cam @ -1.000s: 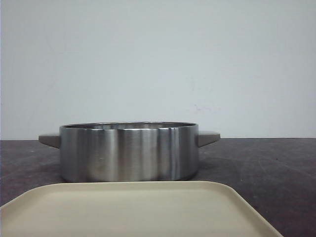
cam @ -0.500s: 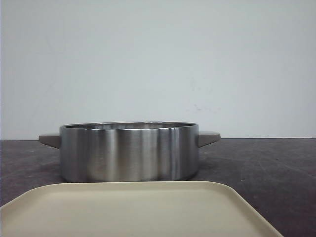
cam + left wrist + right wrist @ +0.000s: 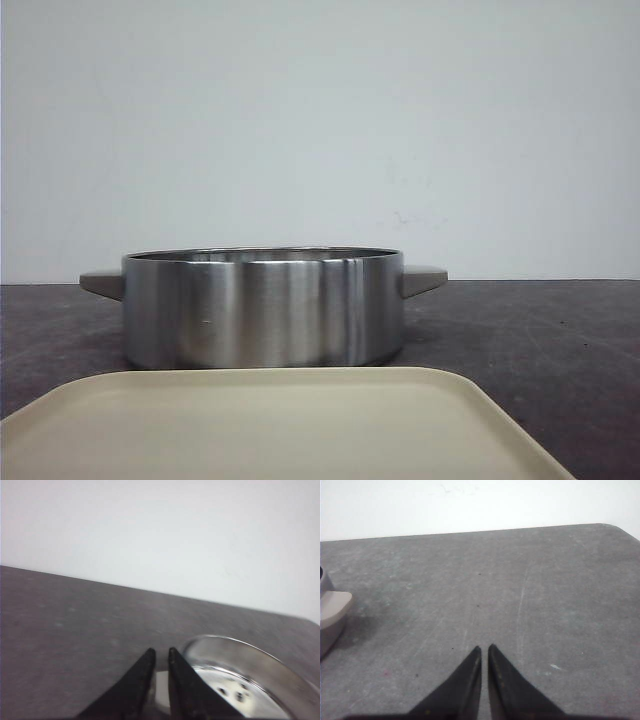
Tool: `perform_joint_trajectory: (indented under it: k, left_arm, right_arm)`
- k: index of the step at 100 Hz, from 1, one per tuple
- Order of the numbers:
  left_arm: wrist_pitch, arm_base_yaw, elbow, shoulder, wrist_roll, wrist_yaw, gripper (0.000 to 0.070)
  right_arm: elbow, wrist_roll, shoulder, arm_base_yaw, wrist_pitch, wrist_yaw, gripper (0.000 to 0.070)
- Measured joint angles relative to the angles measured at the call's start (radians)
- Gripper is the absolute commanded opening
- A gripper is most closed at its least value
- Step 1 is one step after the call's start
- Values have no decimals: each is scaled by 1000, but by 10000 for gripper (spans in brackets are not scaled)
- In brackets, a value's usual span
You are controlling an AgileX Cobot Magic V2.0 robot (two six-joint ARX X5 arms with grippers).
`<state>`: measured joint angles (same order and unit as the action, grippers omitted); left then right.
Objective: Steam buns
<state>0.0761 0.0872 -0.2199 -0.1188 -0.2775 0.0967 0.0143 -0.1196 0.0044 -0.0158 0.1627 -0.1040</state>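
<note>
**No buns in sight; left gripper sits nearest the pot**

Front view: a brushed steel pot (image 3: pixel 262 307) stands on the dark table (image 3: pixel 540 340), its two grey handles pointing left and right. Just in front of it lies a cream tray (image 3: pixel 270 425), whose visible surface is bare. Neither arm appears here, and no buns show on the tray or table. The pot's interior is hidden from this low angle.

Left wrist view: the left gripper (image 3: pixel 160 667) has its black fingers nearly together, a thin gap between them, holding nothing. It hovers just beside the pot's rim (image 3: pixel 240 652), over what looks like the pot's left handle. Inside the pot, a shiny perforated bottom shows in part; no bun is visible in that part, though the image is blurred.

Right wrist view: the right gripper (image 3: pixel 484 662) also has its fingers almost touching and empty, above bare table. The pot's right handle (image 3: pixel 334 607) lies well off to one side.

Judgement: the buns lie outside every view, so their direction from either gripper cannot be told. Of the two arms, the left is clearly closer to the pot.
</note>
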Motion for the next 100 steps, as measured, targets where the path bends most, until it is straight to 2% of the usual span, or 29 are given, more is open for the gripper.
perform_joint_trajectory:
  k: [13,27,38,62,100]
  left_arm:
    - [-19,-54,122,39,-26,2,0]
    - [-26,-99,162,61,-22,4,0]
    - [-37,-101,188,99,14,3,0]
    - [75,-130,188,115,104,3,0]
    - [104,-166,188,114,148,-31,0]
  right_arm:
    - [0,0,0,0,0,0,17]
    - [0,0,0,0,0,0,17]
    - [0,0,0,0,0,0,17]
    - [0,0,0,0,-1,0,17]
    - [0,0,0,0,-1,0,17]
